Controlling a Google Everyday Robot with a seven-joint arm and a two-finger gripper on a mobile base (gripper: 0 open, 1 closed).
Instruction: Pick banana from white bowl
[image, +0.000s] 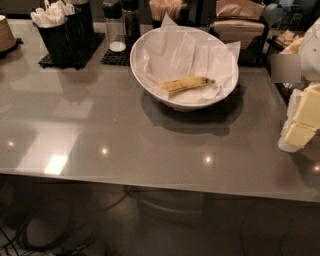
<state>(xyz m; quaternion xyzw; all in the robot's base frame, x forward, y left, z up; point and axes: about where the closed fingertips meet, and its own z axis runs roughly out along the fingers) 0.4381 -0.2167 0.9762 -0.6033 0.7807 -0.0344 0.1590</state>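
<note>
A slim yellow banana (186, 83) with a dark stem tip lies on crumpled white paper inside the large white bowl (145, 70), which stands at the back middle of the grey table. My gripper (301, 122), with pale yellow blocky fingers, hangs at the right edge of the view, well to the right of the bowl and apart from it. Nothing shows between its fingers.
Black holders with white napkins (55, 30) stand at the back left. Shakers (116, 27) on a black mat stand behind the bowl's left side. A brown paper stack (239, 20) sits at the back right. The table's front edge (150, 181) runs across the lower view.
</note>
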